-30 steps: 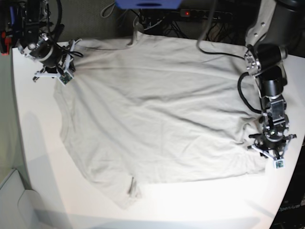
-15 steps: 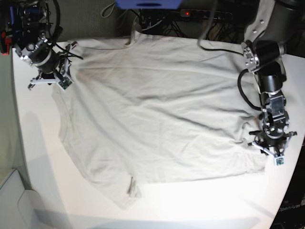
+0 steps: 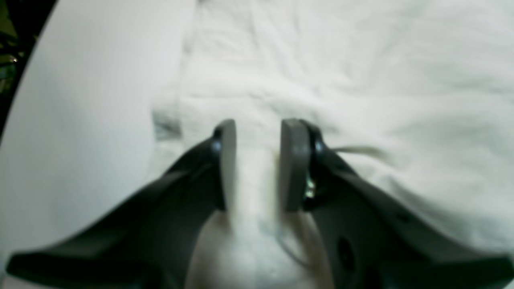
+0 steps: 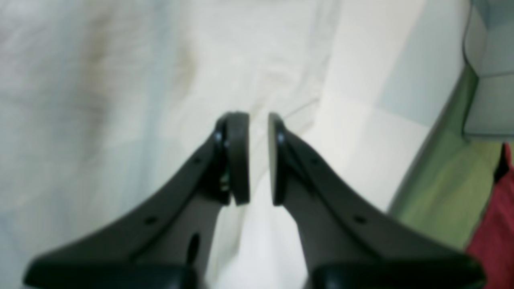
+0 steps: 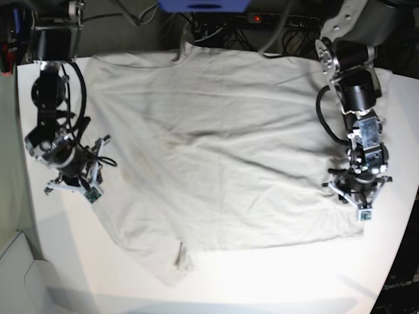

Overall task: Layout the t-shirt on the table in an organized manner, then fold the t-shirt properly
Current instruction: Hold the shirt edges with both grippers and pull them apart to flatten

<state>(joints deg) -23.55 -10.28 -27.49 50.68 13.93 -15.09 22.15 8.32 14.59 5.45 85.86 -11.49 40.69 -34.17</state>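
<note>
Both arms are built of black cylindrical joints with silver-grey metal housings, and a thick black cable loops beside each. The left arm, at the frame's right, has a pale grey upper link near the top edge. Each wrist ends in a white bracket, seemingly with a small green board. The left gripper and right gripper have dark grey curved fingers with flat grey pads and small round holes.

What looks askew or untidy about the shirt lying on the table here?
The t-shirt lies spread but skewed on the table: its top edge hangs off the far side, creases cross the middle, and a corner near the front is bunched.
</note>
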